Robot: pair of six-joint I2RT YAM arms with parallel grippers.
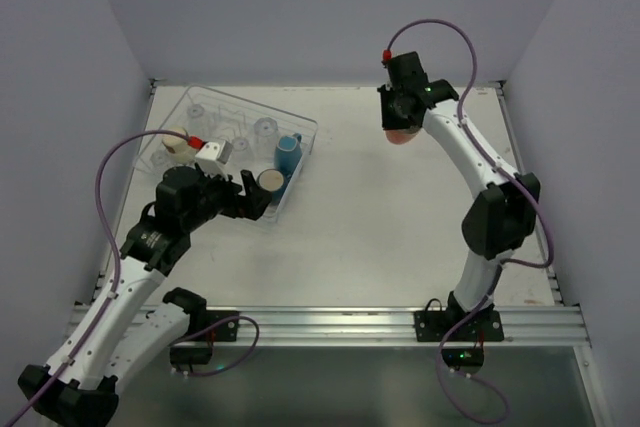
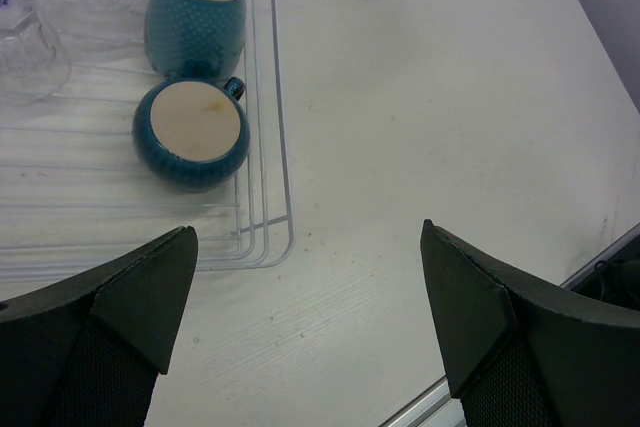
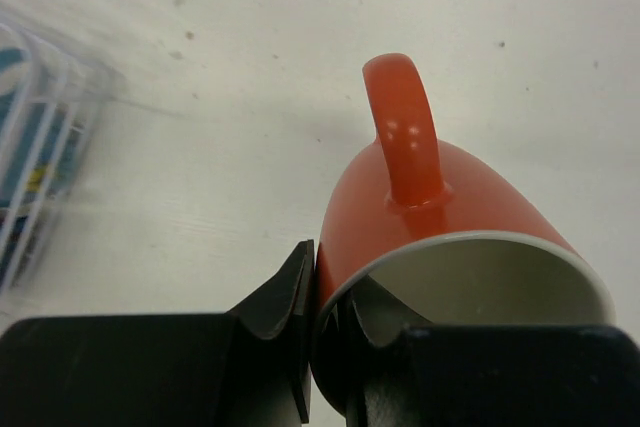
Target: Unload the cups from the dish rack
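**A:** Right side first. What is the state?

**B:** The right gripper (image 3: 325,277) is clenched on the orange cup (image 3: 440,217). One finger is outside the wall and the other is inside the mouth, with the rim pinched between them. The cup is tilted, its mouth towards the wrist camera and its handle uppermost in that view.

**A:** Where on the table?

**B:** Over the far right part of the table (image 1: 380,227), well apart from the dish rack (image 2: 100,237). I cannot tell whether the cup touches the surface.

**A:** And the left?

**B:** The left gripper (image 2: 307,232) is released, with its fingers spread wide and nothing between them. It hangs just off the rack's near right corner. The nearest item is the dark blue handled cup (image 2: 190,132). It sits upside down, pale base showing, inside the rack by the right rim, ahead and to the left of the fingers and apart from them. Just beyond it is the light blue mug (image 2: 195,12), its cream-ringed base facing up. The two are close, but I cannot tell if they touch.

**A:** Counts?

**B:**
- Orange cup: one, out of the rack.
- Dark blue handled cup: one, in the rack.
- Light blue mug: one, in the rack.
- Cream cup (image 1: 176,142): one, in the rack at its left side.
- Clear tumblers (image 2: 30,47): at least two show in the left wrist view. They are too faint from above for a firm count.
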